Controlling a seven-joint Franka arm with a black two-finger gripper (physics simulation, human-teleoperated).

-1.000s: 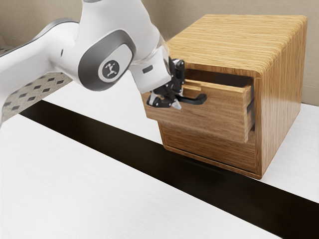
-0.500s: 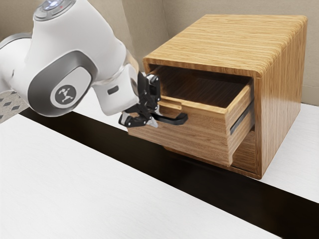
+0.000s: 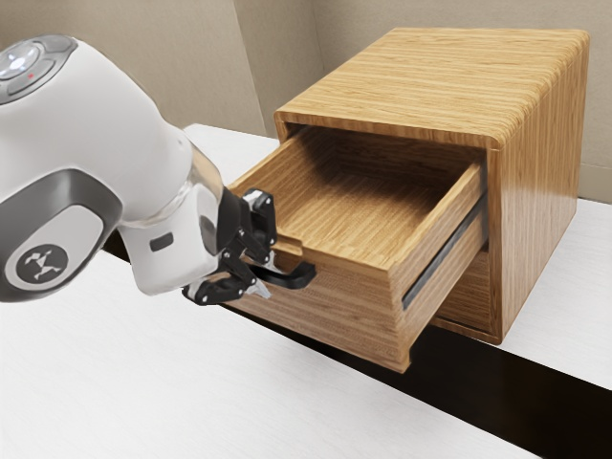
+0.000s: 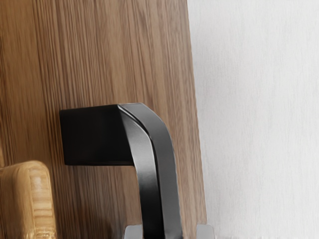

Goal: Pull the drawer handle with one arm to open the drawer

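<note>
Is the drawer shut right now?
No, the drawer stands pulled far out of the cabinet, its inside floor showing in the exterior view.

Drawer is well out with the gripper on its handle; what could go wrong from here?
1. The drawer sits far out of the cabinet; more pull may run it off its rail or drag the cabinet.
2. The gripper clamps only the thin handle, so it could slip off.

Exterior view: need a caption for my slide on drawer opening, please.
Franka gripper clamps the black handle, with the wooden drawer standing well out of its cabinet.
</note>
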